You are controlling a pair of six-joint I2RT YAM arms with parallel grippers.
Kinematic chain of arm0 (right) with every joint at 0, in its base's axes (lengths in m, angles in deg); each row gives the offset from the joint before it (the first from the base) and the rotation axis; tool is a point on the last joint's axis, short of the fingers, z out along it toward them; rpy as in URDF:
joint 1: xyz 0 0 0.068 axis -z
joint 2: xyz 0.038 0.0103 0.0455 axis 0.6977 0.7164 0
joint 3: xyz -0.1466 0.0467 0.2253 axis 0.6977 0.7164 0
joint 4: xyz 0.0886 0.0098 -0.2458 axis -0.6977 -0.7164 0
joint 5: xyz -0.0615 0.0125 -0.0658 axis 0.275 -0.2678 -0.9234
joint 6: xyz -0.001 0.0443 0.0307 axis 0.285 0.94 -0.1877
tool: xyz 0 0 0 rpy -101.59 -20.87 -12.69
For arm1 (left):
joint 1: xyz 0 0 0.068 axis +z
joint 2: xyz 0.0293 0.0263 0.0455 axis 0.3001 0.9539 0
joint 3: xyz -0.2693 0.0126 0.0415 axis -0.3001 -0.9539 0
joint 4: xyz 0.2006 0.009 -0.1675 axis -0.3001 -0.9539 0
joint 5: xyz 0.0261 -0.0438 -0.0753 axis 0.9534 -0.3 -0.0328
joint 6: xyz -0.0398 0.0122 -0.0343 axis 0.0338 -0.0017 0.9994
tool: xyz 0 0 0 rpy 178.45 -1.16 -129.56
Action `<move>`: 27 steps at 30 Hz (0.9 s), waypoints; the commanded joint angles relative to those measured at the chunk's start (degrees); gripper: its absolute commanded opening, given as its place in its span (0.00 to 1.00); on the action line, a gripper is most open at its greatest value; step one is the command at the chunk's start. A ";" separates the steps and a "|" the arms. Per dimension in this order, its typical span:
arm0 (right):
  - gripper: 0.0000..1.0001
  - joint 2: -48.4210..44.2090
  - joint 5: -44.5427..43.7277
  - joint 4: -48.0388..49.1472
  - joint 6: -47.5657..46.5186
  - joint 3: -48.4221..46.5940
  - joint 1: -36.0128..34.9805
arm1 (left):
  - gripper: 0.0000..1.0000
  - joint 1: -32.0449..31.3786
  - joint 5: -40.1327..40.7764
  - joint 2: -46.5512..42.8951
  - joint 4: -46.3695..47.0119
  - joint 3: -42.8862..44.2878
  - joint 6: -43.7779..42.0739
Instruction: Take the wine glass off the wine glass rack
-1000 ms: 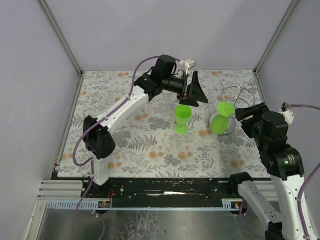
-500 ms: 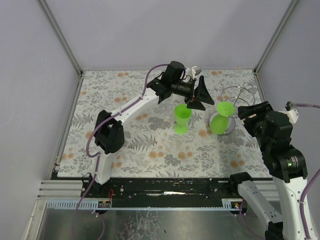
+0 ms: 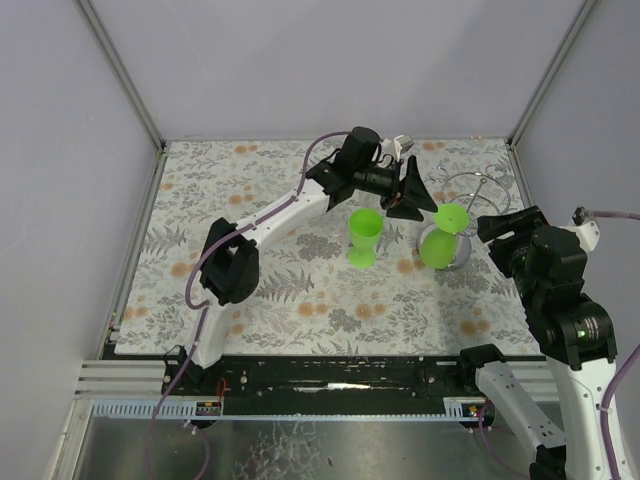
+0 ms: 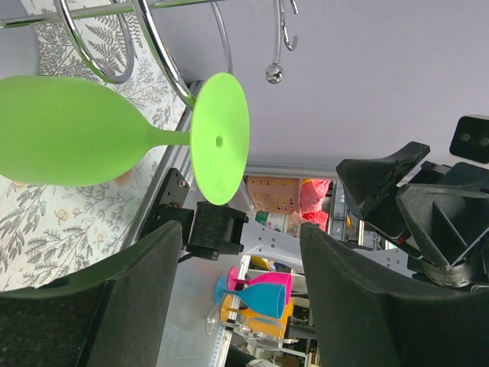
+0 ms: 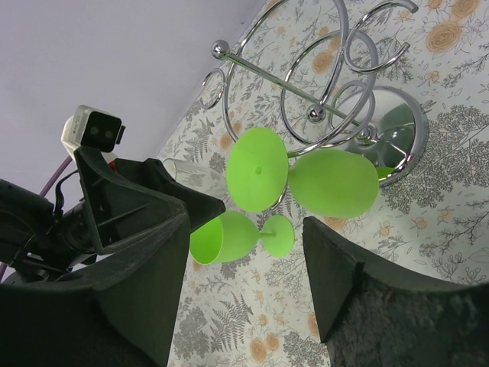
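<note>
A green wine glass (image 3: 443,240) hangs upside down on the silver wire wine glass rack (image 3: 480,190), its round foot (image 4: 220,138) caught in a looped arm. It also shows in the right wrist view (image 5: 330,182) under the rack (image 5: 321,92). A second green wine glass (image 3: 364,235) stands upright on the table, left of the rack. My left gripper (image 3: 418,194) is open and empty, just left of the hanging glass's foot, jaws apart below it in its wrist view (image 4: 241,298). My right gripper (image 3: 492,228) is open and empty, right of the rack.
A clear glass (image 5: 183,172) shows beside the left gripper's fingers. The floral table mat (image 3: 280,290) ends at metal frame posts and grey walls at the back and sides. Coloured glasses (image 4: 256,287) show beyond the table in the left wrist view.
My left gripper has moved right, from above the standing green glass to beside the hanging glass's foot. The right arm has shifted only slightly.
</note>
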 commanded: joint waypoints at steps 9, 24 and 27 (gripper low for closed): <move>0.68 -0.76 -2.62 0.05 -0.34 -1.92 0.14 | 0.61 -0.74 1.42 2.77 4.43 2.83 1.19; 0.68 -1.45 -3.49 -1.04 -0.35 -2.46 0.09 | 0.53 -1.78 2.35 4.22 4.57 4.39 1.25; 0.68 -1.70 -3.56 -1.20 -0.28 -2.43 0.17 | 0.53 -1.83 2.44 4.36 4.56 4.52 1.22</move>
